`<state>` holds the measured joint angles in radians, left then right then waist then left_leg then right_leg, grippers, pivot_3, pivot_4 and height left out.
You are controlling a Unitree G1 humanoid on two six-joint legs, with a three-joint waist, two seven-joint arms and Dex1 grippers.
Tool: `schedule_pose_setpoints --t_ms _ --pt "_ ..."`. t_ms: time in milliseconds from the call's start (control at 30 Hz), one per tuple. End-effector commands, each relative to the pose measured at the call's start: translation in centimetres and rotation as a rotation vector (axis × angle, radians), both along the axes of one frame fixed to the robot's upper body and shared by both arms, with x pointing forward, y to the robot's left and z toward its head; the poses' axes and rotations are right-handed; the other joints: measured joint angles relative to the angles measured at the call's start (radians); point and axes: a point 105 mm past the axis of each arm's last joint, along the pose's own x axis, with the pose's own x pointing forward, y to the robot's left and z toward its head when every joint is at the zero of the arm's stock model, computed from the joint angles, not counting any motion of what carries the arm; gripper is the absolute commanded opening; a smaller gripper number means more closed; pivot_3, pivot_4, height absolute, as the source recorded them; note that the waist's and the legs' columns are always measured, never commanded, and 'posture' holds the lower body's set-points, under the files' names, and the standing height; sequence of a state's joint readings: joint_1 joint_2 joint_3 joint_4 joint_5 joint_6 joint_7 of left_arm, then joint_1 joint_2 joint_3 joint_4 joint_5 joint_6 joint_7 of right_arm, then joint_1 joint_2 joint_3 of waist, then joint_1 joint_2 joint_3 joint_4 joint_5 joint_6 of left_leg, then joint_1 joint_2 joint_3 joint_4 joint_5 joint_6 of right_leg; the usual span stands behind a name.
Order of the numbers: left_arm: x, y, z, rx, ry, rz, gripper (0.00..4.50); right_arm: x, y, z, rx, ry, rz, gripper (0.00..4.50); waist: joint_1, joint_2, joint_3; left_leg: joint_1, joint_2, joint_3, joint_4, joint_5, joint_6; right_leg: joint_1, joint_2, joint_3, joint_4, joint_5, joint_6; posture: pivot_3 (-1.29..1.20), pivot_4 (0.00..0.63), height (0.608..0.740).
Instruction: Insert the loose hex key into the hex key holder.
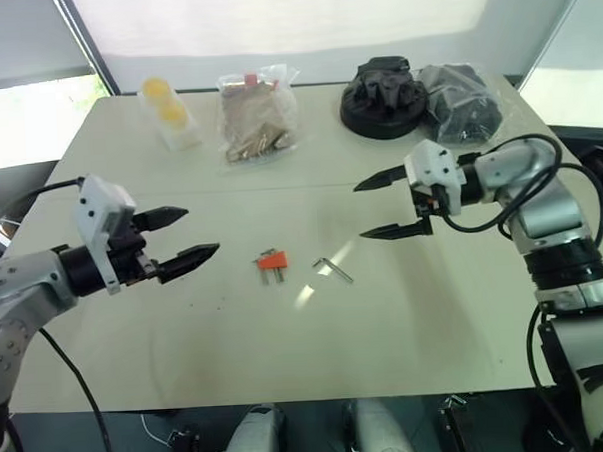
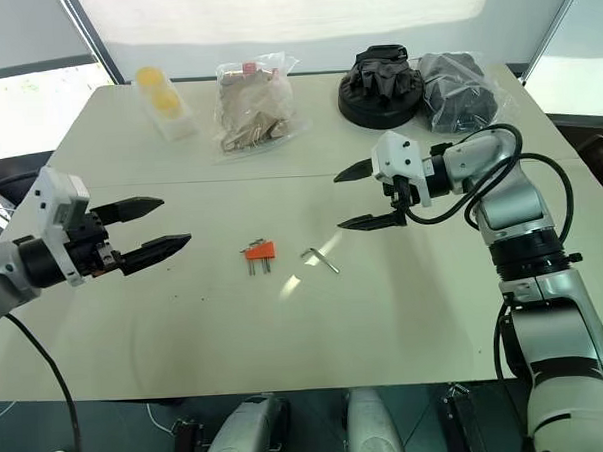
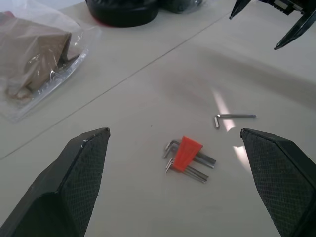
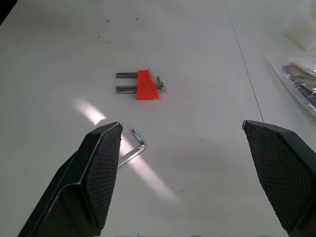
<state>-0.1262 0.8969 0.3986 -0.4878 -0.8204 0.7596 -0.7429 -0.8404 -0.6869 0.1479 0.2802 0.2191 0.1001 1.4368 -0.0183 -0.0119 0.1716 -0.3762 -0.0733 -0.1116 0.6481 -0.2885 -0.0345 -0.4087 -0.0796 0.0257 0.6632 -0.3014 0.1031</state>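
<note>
The loose hex key [image 1: 332, 269] lies flat on the bench [image 1: 187, 351], near its middle, a thin L of grey metal beside a bright streak of light. Just beside it, toward the robot's left and apart from it, sits the hex key holder [image 1: 272, 259], a small orange-red block with a few keys poking out, also lying flat.

I'd judge the key stiff, very light and slick: easy to flick away, hard to get under, since it hugs the surface. The long leg looks like the best place to pinch, near the middle, leaving an end free to go into the block. The holder is light too and would likely skid if pushed, so it wants steadying.

The right gripper [image 1: 389, 205] hangs above the bench just beyond the key, jaws spread wide, holding and touching nothing. The left gripper [image 1: 189, 236] hovers well to the left of the holder, jaws wide apart too, empty.

At the far edge sit a clear box with yellow pieces [image 1: 168, 114], a plastic bag of tan bits [image 1: 257, 116], and two black bundles [image 1: 421, 98].
</note>
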Motion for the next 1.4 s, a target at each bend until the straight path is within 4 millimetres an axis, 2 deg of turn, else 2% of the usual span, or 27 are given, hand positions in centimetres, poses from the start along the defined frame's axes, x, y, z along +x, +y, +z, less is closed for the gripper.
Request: schedule_pose_setpoints --t_ms 33,133,233,300,400,567,700,867,1100,1400 --pt "-0.2 0.5 0.5 -0.011 -0.047 0.059 4.42 0.0 1.5 0.3 0.039 -0.027 0.027 4.05 0.001 0.000 0.000 0.000 0.000 0.000 0.000 0.000 0.000 0.000 0.000 0.000 0.000 0.000 0.000 0.00 0.150 0.740" --pt "-0.4 1.7 -1.4 -0.060 -0.036 0.194 4.42 0.8 5.0 -1.3 0.161 -0.008 0.016 4.05 -0.010 0.000 -0.001 0.002 0.000 0.001 0.000 0.000 0.000 0.000 0.000 0.000 0.001 0.000 0.000 0.00 0.150 0.740" --pt "-0.9 2.3 -3.0 -0.067 -0.042 0.295 4.42 0.9 7.8 -3.7 0.191 0.029 0.014 4.05 -0.012 0.000 0.000 0.000 0.001 0.000 0.000 0.001 -0.001 -0.001 0.000 0.000 0.002 0.000 0.000 0.00 0.150 0.740" --pt "-1.4 2.1 -3.7 -0.086 -0.035 0.325 4.42 1.2 9.1 -5.2 0.194 0.051 0.002 4.05 -0.003 0.000 0.000 0.000 0.000 0.000 0.000 0.001 -0.001 -0.002 0.000 0.000 0.002 0.000 0.000 0.00 0.150 0.740" --pt "-2.0 1.4 -4.0 -0.086 -0.039 0.332 4.42 1.6 10.0 -6.9 0.169 0.067 -0.001 4.05 0.007 0.000 -0.001 0.000 0.000 0.001 0.002 0.001 -0.001 -0.001 0.000 0.000 0.002 0.000 0.000 0.00 0.150 0.740" --pt "-2.7 0.9 -4.1 -0.086 -0.042 0.343 4.42 2.3 11.0 -8.8 0.111 0.049 0.013 4.05 0.000 0.000 -0.001 0.001 0.000 0.001 0.001 0.001 -0.001 0.000 0.000 -0.001 0.002 0.000 0.000 0.00 0.150 0.740" --pt "-2.8 1.0 -4.0 -0.076 -0.052 0.355 4.42 2.8 11.1 -9.9 0.050 0.004 0.019 4.05 -0.005 0.000 -0.001 0.001 0.000 0.001 0.000 0.001 -0.002 -0.001 0.001 -0.001 0.002 0.000 -0.001 0.00 0.150 0.740" --pt "-3.0 1.2 -4.1 -0.059 -0.057 0.361 4.42 3.3 11.3 -10.2 0.045 -0.002 0.009 4.05 -0.005 0.000 -0.001 0.001 0.000 0.001 0.000 0.001 -0.002 -0.001 0.001 -0.001 0.002 0.000 -0.001 0.00 0.150 0.740" --pt "-3.3 1.2 -4.1 -0.045 -0.063 0.362 4.42 3.0 11.6 -11.1 0.028 -0.003 0.024 4.05 -0.005 0.000 -0.001 0.001 0.000 0.001 0.000 0.001 -0.002 0.000 0.001 -0.001 0.002 0.000 -0.001 0.00 0.150 0.740" --pt "-3.2 0.9 -3.6 -0.026 -0.084 0.353 4.42 3.1 11.1 -12.3 -0.010 0.001 0.005 4.05 -0.009 0.000 -0.001 0.003 0.000 0.001 0.000 0.001 -0.002 0.001 0.001 0.000 0.002 0.000 -0.001 0.00 0.150 0.740"
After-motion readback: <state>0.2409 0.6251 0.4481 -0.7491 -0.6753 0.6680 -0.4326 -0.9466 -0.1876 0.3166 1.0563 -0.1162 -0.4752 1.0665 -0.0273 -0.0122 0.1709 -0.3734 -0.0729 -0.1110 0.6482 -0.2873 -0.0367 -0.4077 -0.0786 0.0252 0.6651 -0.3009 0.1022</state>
